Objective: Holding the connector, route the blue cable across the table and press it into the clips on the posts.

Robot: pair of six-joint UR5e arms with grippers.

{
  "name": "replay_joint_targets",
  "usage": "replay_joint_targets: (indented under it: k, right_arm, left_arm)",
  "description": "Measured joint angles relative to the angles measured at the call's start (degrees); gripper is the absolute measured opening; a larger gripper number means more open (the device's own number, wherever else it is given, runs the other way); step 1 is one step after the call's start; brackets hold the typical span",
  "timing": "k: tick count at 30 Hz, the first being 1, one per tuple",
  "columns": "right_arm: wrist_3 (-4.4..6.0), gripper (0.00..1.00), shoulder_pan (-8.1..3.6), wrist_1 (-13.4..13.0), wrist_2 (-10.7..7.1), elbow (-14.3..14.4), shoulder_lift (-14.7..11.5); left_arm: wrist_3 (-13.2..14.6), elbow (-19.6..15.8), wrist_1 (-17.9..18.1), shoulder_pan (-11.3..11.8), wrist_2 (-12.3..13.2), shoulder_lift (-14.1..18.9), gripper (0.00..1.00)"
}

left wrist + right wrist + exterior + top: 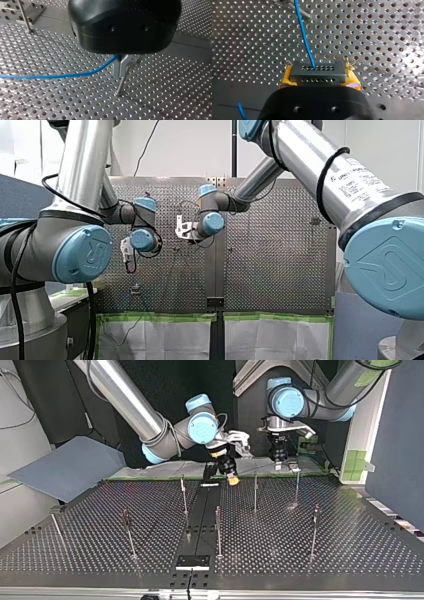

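A perforated metal table (350, 525) studded with thin upright metal posts (218, 527) fills the scene. Close to its edge on the arms' side, my right claw (319, 79) is clenched on a dark grey rectangular connector (317, 70), with yellow pads (352, 75) pressed to either end. A thin blue cable (305, 37) leaves the connector's face and runs ahead over the holes toward the blurred foot of a post. Along the same edge hangs my black-bodied left claw (121, 67). Its metal fingers (117, 67) are drawn together where the blue cable comes in from the side, and the cable appears pinched between them. Just past those fingers a slim post (121, 83) slants down to the table; whether it touches them I cannot tell. Farther out, the other posts stand well apart, across to the opposite edge.
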Motion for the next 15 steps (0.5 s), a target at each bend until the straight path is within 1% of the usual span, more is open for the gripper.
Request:
replay_joint_targets:
  k: [8, 12, 15]
  right_arm:
    - [-0.29, 0.0, 0.0, -0.1, -0.25, 0.5, 0.4]
    - [-0.3, 0.0, -0.01, -0.1, -0.37, 0.5, 1.5]
    - [-0.25, 0.0, -0.01, -0.1, -0.4, 0.6, 1.9]
  left_arm:
    - [-0.4, 0.4, 1.1, 0.9, 0.4, -1.0, 0.0]
    - [-0.5, 1.4, 1.3, 0.9, 1.3, -3.0, 0.0]
    - [-0.6, 1.9, 2.1, 1.0, 1.5, -4.5, 0.0]
